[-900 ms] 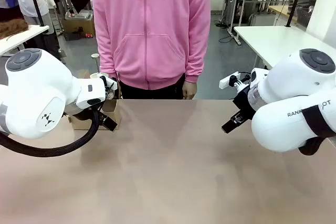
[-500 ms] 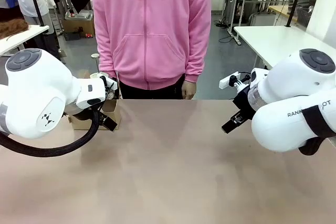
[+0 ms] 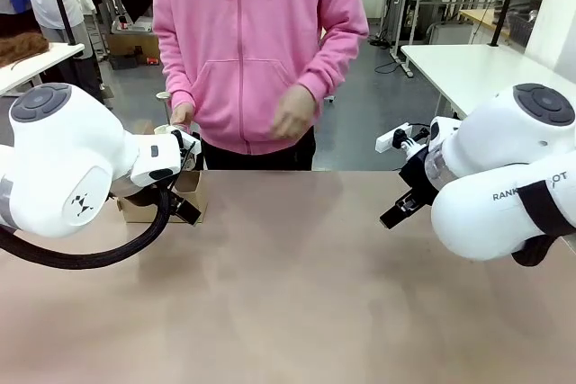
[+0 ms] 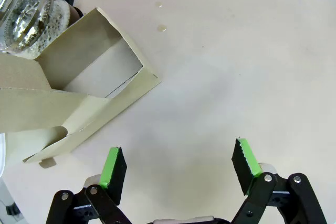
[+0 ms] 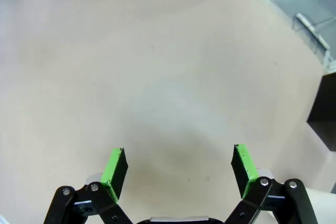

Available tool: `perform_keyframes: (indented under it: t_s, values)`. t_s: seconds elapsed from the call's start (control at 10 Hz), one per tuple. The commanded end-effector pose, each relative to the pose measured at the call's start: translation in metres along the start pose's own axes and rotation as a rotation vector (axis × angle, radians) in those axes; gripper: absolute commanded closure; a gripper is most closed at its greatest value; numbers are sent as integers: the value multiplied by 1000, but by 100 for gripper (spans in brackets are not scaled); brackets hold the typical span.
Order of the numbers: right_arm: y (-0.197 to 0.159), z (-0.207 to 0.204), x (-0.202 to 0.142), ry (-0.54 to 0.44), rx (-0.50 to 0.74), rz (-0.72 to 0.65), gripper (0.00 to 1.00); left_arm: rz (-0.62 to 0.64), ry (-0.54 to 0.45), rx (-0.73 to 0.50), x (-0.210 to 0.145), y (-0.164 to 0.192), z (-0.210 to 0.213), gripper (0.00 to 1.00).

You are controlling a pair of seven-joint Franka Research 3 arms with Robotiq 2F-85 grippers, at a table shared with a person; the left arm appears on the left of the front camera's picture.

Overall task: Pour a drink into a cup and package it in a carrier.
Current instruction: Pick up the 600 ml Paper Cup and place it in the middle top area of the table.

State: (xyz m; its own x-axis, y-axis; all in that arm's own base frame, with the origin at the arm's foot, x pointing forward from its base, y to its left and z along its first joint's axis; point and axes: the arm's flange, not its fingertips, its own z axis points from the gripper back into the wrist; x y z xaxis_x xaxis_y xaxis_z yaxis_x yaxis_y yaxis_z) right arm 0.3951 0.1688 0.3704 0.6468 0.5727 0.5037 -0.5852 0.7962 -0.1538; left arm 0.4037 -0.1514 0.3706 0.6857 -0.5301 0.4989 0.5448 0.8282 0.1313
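Since a moment ago the person's hands have lifted. The raised hand [image 3: 292, 114] is now before the belly, and the other hand [image 3: 183, 114] reaches just behind the carrier [image 4: 79, 93], where a glass jug [image 4: 31, 14] stands — pouring looks near. The left tool [image 4: 181, 163] gapes wide and empty just short of the carrier. The right tool [image 5: 178, 166], equally wide, is well apart from it. The right arm [image 3: 504, 186] reads "RANK…OT" — partly hidden.
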Motion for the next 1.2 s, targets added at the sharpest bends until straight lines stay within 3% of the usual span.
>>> perform_keyframes:
  t_s: [0.0, 0.3, 0.5, 0.8, 1.1]
  values:
    - [-18, 17, 19, 5, -10, -25, 0, 0, 0, 0, 0, 0, 0, 0]
    - [-98, 72, 65, 0, 63, -37, 0, 0, 0, 0, 0, 0, 0, 0]
    - [-171, 110, 60, -67, 206, -53, 0, 0, 0, 0, 0, 0, 0, 0]
    - [-245, 148, 0, -243, 336, -16, 0, 0, 0, 0, 0, 0, 0, 0]
    - [-286, 143, -91, -496, 425, 17, 0, 0, 0, 0, 0, 0, 0, 0]
